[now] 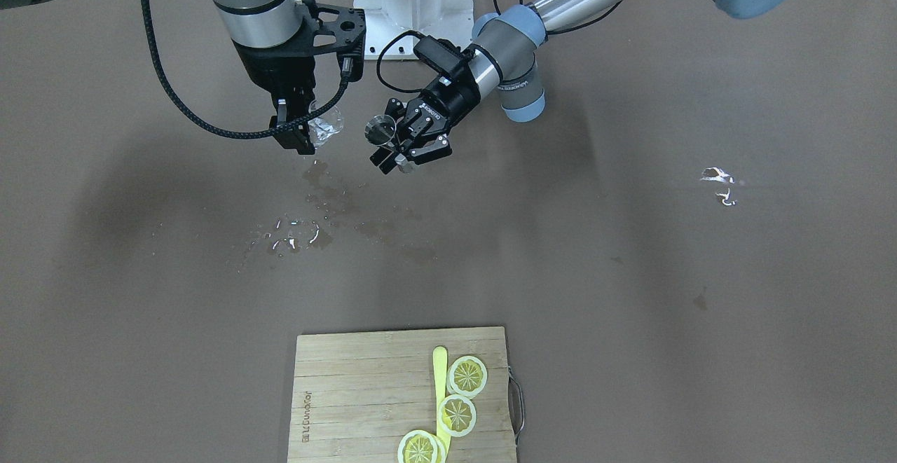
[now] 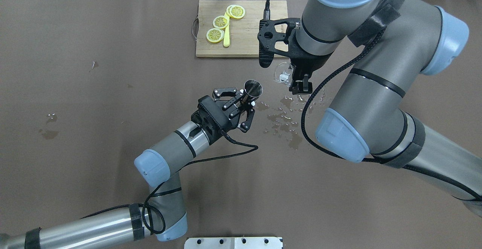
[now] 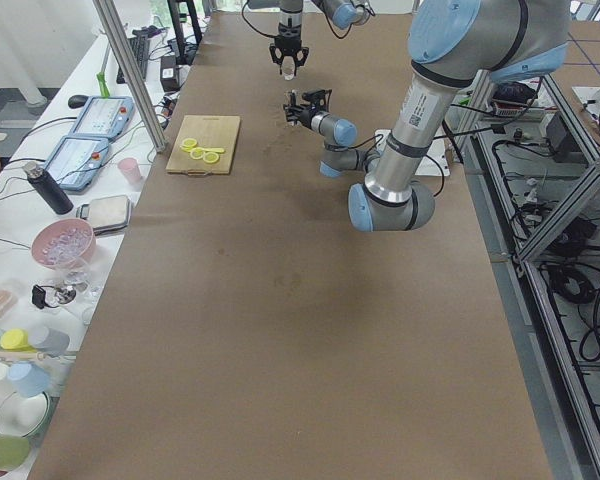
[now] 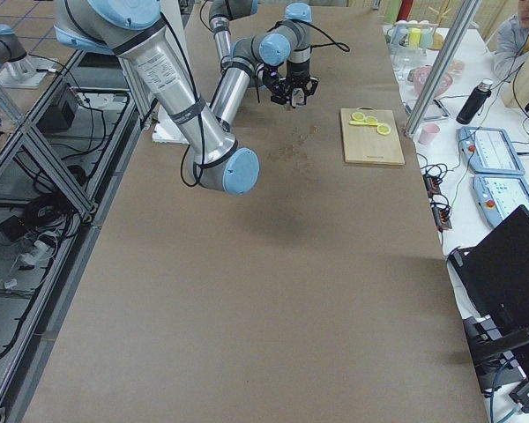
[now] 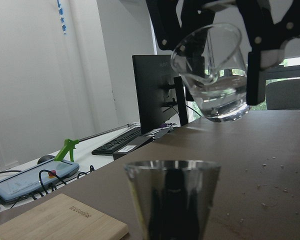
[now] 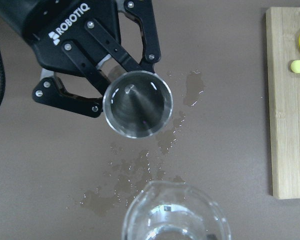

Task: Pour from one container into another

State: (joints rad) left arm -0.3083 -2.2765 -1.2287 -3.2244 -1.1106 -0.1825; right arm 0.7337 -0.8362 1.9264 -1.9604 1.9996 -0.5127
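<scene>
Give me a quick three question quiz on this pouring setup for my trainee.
1. True or false: the left gripper holds the metal cup.
2. The glass in the right gripper is: A) empty, B) holding clear liquid, C) full of ice.
3. What do the lemon slices lie on?
Key: 1 true; 2 B; 3 the wooden board.

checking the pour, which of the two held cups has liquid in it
The clear glass in the right claw; the metal cup in the left claw looks empty.
</scene>
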